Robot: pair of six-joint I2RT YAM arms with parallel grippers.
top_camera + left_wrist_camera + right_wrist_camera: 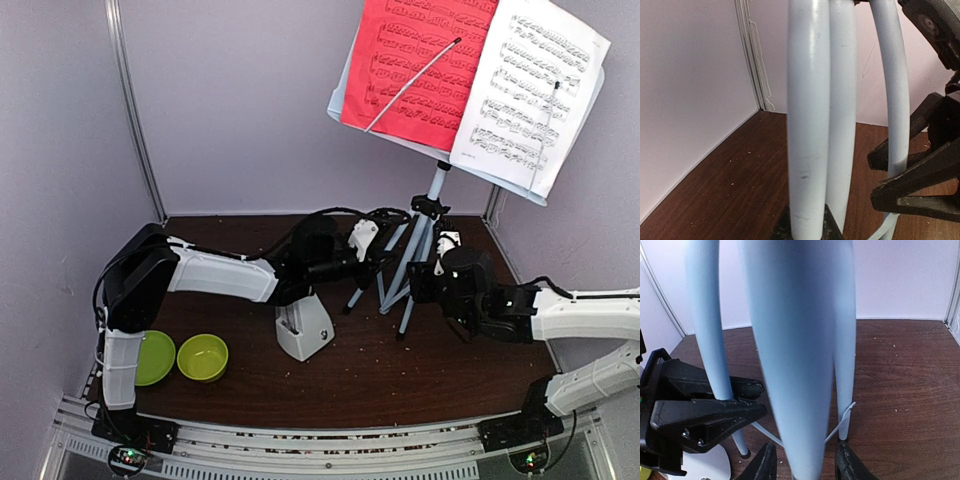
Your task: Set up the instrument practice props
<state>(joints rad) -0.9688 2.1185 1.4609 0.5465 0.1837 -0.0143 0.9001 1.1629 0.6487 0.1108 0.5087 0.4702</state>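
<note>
Dark wooden table (360, 375): the tripod music stand (415, 250) stands upright at far centre, legs near-vertical between both arms. Left gripper (807, 230) clamps one leg; right gripper (805, 465) straddles another, grip uncertain.

Soft even light, blurred wrist close-ups

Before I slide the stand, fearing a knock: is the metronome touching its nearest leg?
Apart. The top view shows bare table between the metronome and the nearest foot of the music stand.
</note>
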